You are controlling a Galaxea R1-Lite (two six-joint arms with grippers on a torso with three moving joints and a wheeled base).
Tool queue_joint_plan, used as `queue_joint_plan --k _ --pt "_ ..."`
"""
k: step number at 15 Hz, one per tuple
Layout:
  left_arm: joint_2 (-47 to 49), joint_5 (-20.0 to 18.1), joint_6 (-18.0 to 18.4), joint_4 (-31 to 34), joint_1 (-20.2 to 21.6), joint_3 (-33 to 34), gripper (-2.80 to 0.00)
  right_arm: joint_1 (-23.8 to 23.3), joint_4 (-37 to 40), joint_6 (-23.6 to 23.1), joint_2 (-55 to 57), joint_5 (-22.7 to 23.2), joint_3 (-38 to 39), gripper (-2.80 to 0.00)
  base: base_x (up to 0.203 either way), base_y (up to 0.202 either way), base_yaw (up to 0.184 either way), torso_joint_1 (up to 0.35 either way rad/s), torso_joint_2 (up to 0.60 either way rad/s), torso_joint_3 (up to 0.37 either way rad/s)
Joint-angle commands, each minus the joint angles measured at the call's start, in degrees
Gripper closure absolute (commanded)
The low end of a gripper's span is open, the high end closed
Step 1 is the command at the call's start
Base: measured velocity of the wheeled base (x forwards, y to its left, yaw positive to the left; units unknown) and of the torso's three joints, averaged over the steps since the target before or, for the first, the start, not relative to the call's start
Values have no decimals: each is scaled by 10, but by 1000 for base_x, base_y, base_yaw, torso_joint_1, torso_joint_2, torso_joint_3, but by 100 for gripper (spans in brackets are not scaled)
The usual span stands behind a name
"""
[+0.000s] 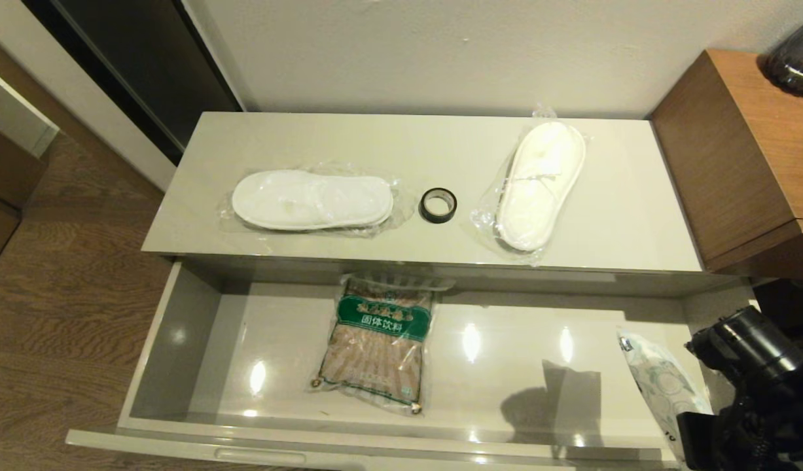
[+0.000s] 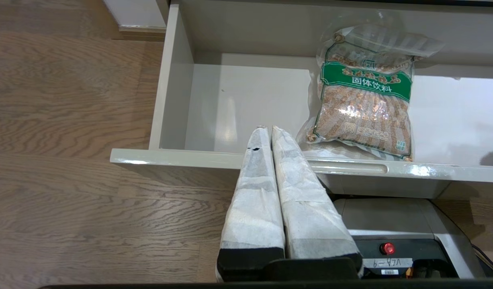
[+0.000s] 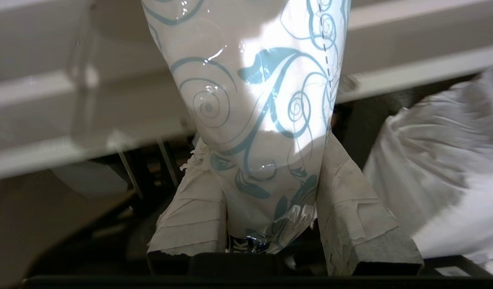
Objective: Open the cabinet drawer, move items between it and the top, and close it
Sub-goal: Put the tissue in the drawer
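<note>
Two padded fingers [image 3: 350, 216] of your right gripper [image 3: 266, 160] clamp the white packet [image 3: 254, 100], just above the open drawer [image 1: 178, 314]. Your left gripper [image 2: 268, 130] sits closed by its front edge.

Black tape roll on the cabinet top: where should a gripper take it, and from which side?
Come straight down from above. The black tape roll lies flat on the cabinet top, hole facing up, so either pinch across its outer wall or put one finger in the hole and one outside. It sits between the two bagged slipper pairs, with bare surface showing in front of and behind it, so align the fingers front-to-back.
</note>
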Motion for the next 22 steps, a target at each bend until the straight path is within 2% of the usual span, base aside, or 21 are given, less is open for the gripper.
queue_joint_plan --k 1,3,5,8,11,14,18,22 --pt "0 0 -1 0 0 0 0 0 -62 20 95 1 12 0 0 0 0 0 0 0" --pt "0 0 0 0 0 0 0 0 -110 36 126 0 -4 0 0 0 0 0 0 0" --pt "0 0 -1 0 0 0 0 -3 -126 37 140 -3 -30 0 0 0 0 0 0 0" --pt "0 0 0 0 0 0 0 -8 -125 63 173 -7 -84 0 0 0 0 0 0 0" --pt "0 0 0 0 0 0 0 -15 -126 69 203 -16 -126 0 0 0 0 0 0 0" --pt "0 0 0 0 0 0 0 -21 -125 89 239 -51 -167 0 0 0 0 0 0 0" --pt "0 0 -1 0 0 0 0 -23 -129 97 266 -53 -174 0 0 0 0 0 0 0" --pt "0 0 -1 0 0 0 0 -35 -156 104 313 -84 -194 0 0 0 0 0 0 0"
